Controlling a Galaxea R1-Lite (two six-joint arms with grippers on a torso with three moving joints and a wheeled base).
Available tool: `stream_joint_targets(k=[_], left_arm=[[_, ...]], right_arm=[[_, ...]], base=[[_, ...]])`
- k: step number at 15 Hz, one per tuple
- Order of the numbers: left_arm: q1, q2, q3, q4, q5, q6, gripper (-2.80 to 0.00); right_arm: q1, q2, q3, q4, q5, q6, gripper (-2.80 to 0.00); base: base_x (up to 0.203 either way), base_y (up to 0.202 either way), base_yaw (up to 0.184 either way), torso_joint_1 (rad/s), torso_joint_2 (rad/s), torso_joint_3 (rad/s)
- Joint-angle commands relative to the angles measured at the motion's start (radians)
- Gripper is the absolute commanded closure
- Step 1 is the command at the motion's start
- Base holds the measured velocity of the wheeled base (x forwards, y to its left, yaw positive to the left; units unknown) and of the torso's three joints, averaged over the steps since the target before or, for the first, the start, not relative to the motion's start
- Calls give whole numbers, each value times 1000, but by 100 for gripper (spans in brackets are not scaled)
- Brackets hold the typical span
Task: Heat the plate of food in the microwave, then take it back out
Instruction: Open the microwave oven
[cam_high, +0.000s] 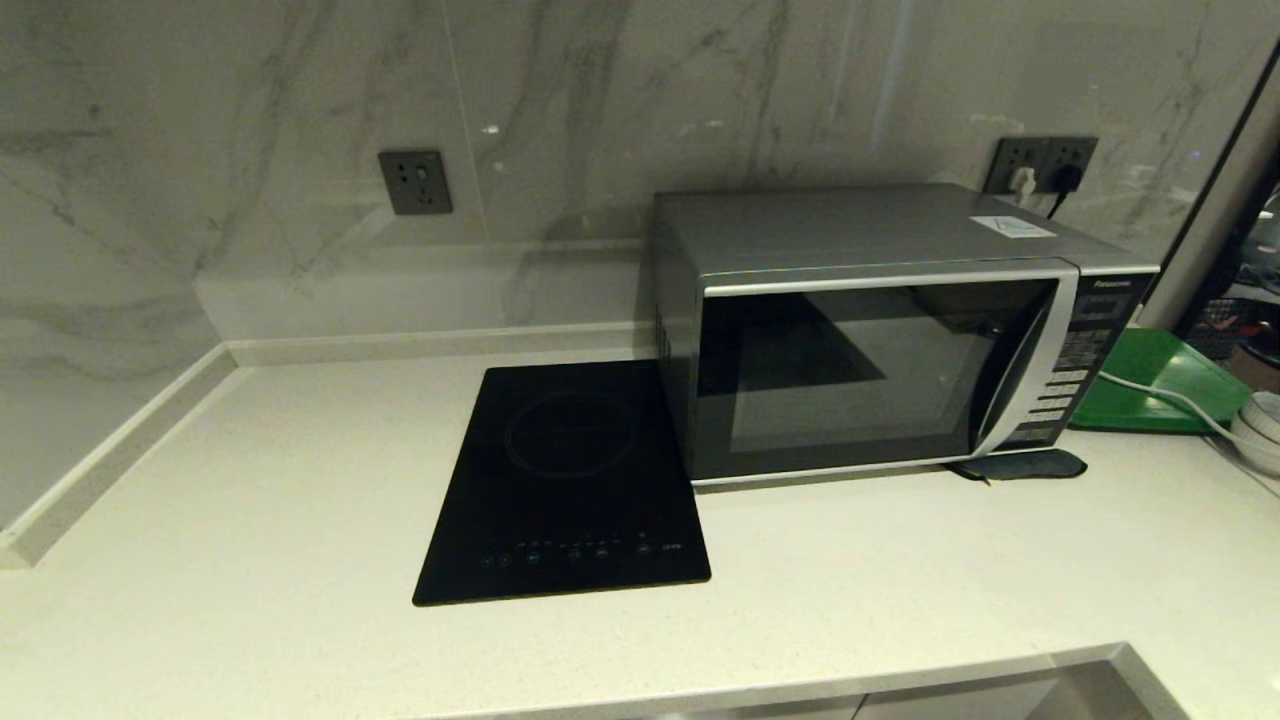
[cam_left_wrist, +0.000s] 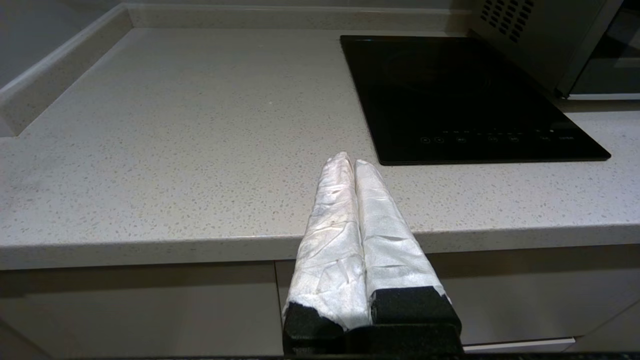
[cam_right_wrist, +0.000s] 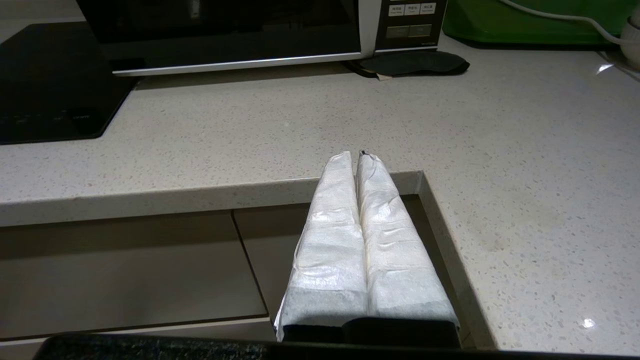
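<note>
the microwave (cam_high: 880, 340) is finished in brushed silver-grey metal, its door in dark glossy glass. the cooktop (cam_high: 565, 480) is seen as smooth black glass. the countertop (cam_high: 250, 520) is speckled pale stone, the wall (cam_high: 250, 120) polished veined marble. the left gripper (cam_left_wrist: 350, 161) and right gripper (cam_right_wrist: 354, 156) are wrapped in crinkled white cloth-like tape.

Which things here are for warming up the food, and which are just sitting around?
For the job: microwave, door closed; left gripper and right gripper, both shut. No plate is visible.

Lying about: induction cooktop, green tray, dark pad.
</note>
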Motion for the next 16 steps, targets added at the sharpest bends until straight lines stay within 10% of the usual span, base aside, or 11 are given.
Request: stream_joint_targets(k=[1, 16], left_arm=[[0, 1, 0, 0, 1, -1, 0], [0, 1, 0, 0, 1, -1, 0]], right_arm=[[0, 2, 2, 0, 0, 1, 0], [0, 2, 2, 0, 0, 1, 0]], base=[[0, 0, 0, 0, 0, 0], [0, 0, 0, 0, 0, 0]])
